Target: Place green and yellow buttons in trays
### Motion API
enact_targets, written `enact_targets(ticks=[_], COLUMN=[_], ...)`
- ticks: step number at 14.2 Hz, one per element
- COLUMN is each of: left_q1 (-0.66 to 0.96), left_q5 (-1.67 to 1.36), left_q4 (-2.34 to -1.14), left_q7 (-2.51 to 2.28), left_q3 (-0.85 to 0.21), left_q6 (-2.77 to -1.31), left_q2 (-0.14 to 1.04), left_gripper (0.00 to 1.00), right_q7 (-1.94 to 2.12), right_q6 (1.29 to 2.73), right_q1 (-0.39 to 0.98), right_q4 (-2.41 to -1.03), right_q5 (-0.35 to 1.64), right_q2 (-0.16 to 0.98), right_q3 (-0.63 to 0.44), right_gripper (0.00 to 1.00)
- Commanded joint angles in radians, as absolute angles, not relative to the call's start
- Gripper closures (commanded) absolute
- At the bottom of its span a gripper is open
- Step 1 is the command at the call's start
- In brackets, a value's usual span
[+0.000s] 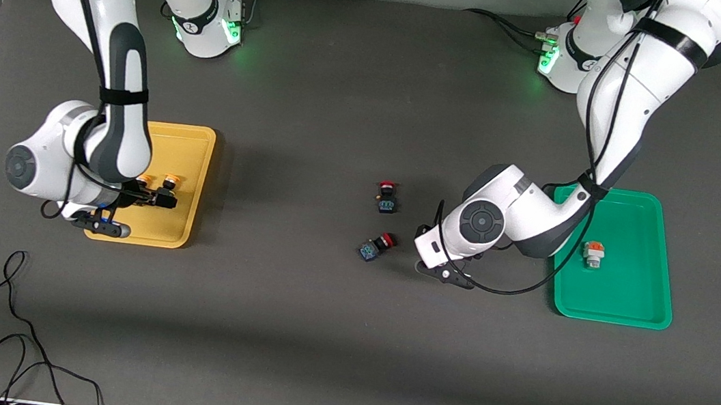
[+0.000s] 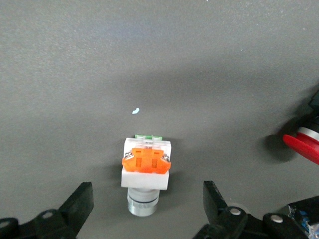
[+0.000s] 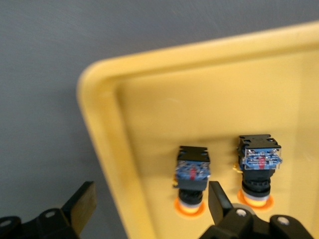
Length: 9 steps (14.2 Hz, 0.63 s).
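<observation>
Two orange-yellow capped buttons (image 1: 146,180) (image 1: 171,179) lie side by side in the yellow tray (image 1: 195,161). They also show in the right wrist view (image 3: 192,181) (image 3: 258,169). My right gripper (image 3: 149,206) is open and empty above that tray's rim (image 3: 107,149). One white button (image 1: 593,254) lies in the green tray (image 1: 638,292). A second white button with an orange patch (image 2: 146,172) lies on the dark table. My left gripper (image 2: 147,206) is open, its fingers either side of that button without touching it. In the front view the left arm's hand (image 1: 438,245) hides this button.
Two red-capped black-and-blue switches (image 1: 386,197) (image 1: 377,246) lie on the table near the middle, beside the left arm's hand. One red cap (image 2: 304,144) shows in the left wrist view. A black cable (image 1: 8,324) loops near the front camera at the right arm's end.
</observation>
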<state>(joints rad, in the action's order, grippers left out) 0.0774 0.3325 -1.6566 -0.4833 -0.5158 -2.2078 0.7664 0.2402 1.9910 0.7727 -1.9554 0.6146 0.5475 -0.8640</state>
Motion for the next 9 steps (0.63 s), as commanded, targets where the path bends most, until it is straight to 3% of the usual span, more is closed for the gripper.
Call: enact_targets(ticks=[1, 2, 5, 9], left_q1=[0.113, 0.129, 0.149, 0.130], left_q5=[0.347, 0.347, 0.345, 0.316], left_q4=[-1.660, -1.660, -1.658, -1.628], left_q7=[-0.509, -0.529, -0.574, -0.626], left_q3=[-0.480, -0.466, -0.446, -0.456], left_q6=[-2.230, -2.236, -2.246, -2.194], left_q2=[0.761, 0.761, 0.762, 0.698], left_gripper=[0.37, 0.51, 0.73, 0.76], right_q7=[0.238, 0.230, 0.198, 0.129], right_q6=[1.820, 1.743, 1.567, 1.507], right_q1=[0.775, 0.775, 0.785, 0.865], right_q4=[-1.794, -1.723, -1.560, -1.534], right_q5=[0.609, 0.577, 0.438, 0.227], right_q2=[0.515, 0.512, 0.438, 0.244], right_q3=[-0.948, -0.968, -0.996, -0.997], right_gripper=[0.00, 0.00, 0.00, 0.00])
